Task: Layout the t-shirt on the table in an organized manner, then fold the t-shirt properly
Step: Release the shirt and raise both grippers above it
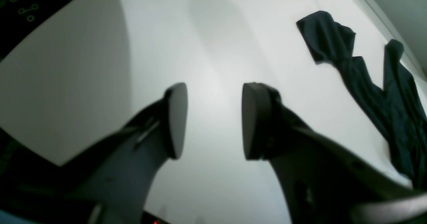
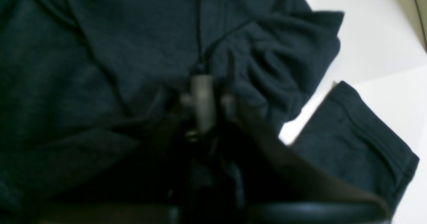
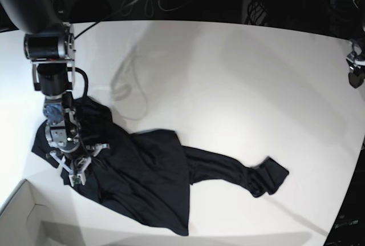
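The right hand (image 3: 77, 169) was down on the t-shirt (image 3: 142, 183) at its bunched end, and its wrist view showed the two fingers drawn together on a pinch of the dark cloth, with folds radiating from that spot. I judged it had taken hold there in order to drag that end outward and spread the garment. The left hand (image 1: 213, 120) was empty, its fingers (image 1: 176, 120) partly open above bare white surface, well apart from the cloth; in the base view it barely showed at the far edge, so it looked parked rather than at work.

Taking the scene by size, the tabletop (image 3: 228, 75) came first: broad, white and matte, with a curved edge. On it, toward the near side, the t-shirt lay in a crumpled heap. The bulk was gathered beneath the right hand, and one long twisted strip trailed away across the surface to a knotted tip (image 3: 268, 180). Nothing about it was flat or squared, so the laying-out stage seemed barely begun and folding was not yet possible.

At the near corner stood a pale open box (image 3: 25, 217), just beside the heap. What I could see of its inside was bare, and the shirt did not reach into it.
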`<state>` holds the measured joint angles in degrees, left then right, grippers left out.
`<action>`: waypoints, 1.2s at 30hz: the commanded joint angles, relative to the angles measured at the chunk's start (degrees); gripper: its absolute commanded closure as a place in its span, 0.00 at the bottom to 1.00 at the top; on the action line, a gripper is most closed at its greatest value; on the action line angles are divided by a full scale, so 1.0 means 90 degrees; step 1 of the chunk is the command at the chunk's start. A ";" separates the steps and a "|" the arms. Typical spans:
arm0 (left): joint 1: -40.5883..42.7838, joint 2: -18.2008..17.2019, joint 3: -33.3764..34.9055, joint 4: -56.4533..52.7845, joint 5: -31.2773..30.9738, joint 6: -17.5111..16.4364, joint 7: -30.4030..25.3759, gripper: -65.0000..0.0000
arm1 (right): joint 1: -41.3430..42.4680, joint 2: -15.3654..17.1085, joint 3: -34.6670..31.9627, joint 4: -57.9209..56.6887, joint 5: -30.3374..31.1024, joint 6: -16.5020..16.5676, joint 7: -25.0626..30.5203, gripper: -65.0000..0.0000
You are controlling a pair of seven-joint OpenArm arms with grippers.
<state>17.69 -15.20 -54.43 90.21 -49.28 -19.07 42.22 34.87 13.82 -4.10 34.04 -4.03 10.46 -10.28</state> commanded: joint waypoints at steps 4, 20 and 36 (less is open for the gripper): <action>-0.0125 -0.0182 0.0134 0.0091 -0.0117 -0.0035 -0.0134 0.59 | 0.0203 0.0120 0.0040 0.0462 0.0052 -0.0053 0.0122 1.00; -0.0359 -0.0152 0.0153 0.0101 -0.0117 -0.0035 -0.0036 0.59 | -0.3753 -0.0359 -0.0038 0.7944 0.0072 -0.0024 0.0102 1.00; -0.0847 0.0952 0.0866 0.0618 -0.0166 -0.0045 0.1546 0.58 | -0.5941 -0.1101 -0.1806 0.9204 -0.0436 -0.0024 0.0806 1.00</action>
<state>10.46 -5.96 -46.11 94.54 -49.52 -19.11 56.82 -18.79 4.01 -20.18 115.61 -8.34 10.55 -4.93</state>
